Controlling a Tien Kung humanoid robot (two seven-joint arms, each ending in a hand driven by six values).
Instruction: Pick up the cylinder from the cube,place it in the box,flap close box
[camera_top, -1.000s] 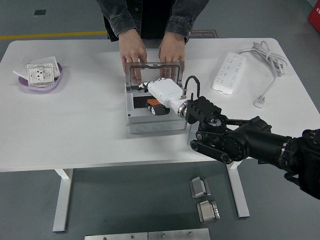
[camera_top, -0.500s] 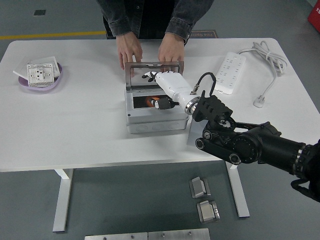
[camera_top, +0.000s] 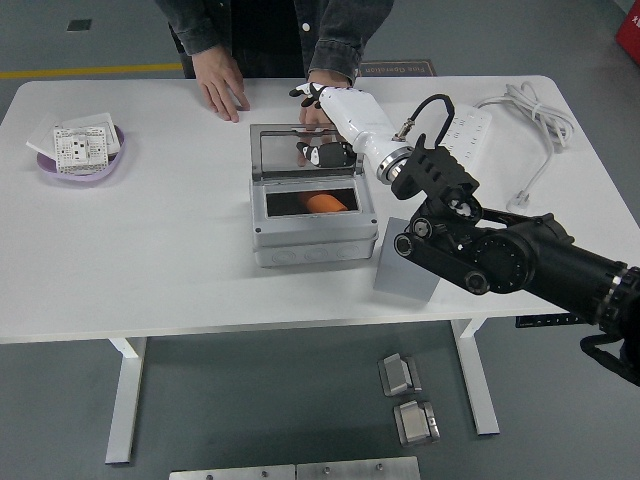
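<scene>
Cylinder (camera_top: 322, 204): orange, lying inside the box (camera_top: 314, 238).
Lid (camera_top: 303, 152): stiff clear hinged flap, light, slippery; push at its top edge, 12 o'clock.
Right hand (camera_top: 322, 130): fingers loosely curled, empty, at the lid.
Cube (camera_top: 407, 273): 3 o'clock of box.

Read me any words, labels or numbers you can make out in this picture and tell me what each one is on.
None can be read.
Floor sign behind the table: light lettering on a dark strip, too blurred and partly hidden by the person's sleeve.
White socket plate in the purple dish: any markings too small.
Power strip: no legible print.
Grey box and the robot's right hand: no visible text.
</scene>
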